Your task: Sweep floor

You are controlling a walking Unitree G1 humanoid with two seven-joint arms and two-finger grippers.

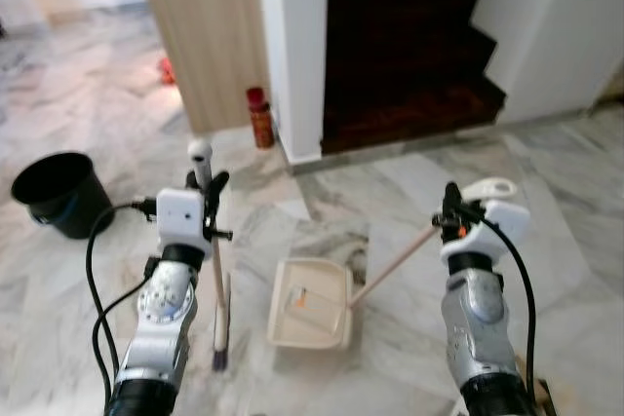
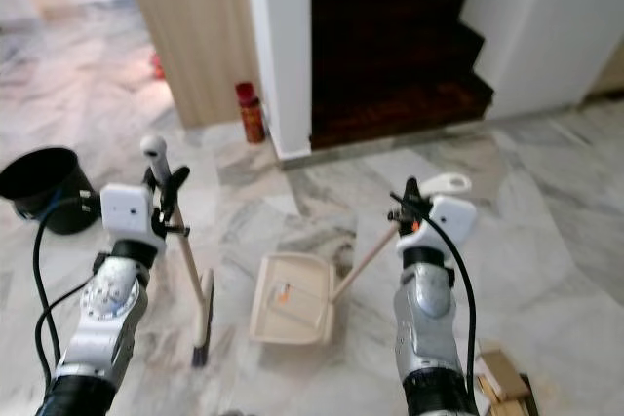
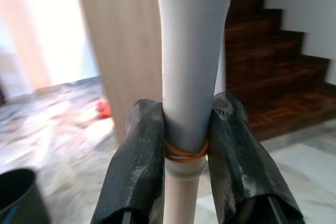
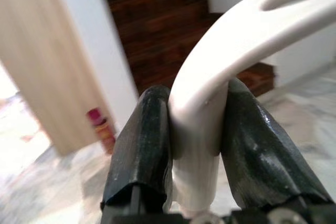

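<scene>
Left gripper (image 3: 189,145) had its fingers clamped on the broom (image 1: 216,280) handle, right gripper (image 4: 197,145) squeezed the dustpan (image 1: 312,304) handle, pan sitting flat on the marble floor (image 1: 409,192), but honestly that smooth curved handle looked ready to twist and tip it.

Soft, even daylight brightens the marble floor (image 1: 409,192), with glare washing out the area left of the wooden panel (image 3: 118,51). The staircase (image 1: 400,36) sits in deep shadow. Wrist-view backgrounds are blurred behind sharper foregrounds.
</scene>
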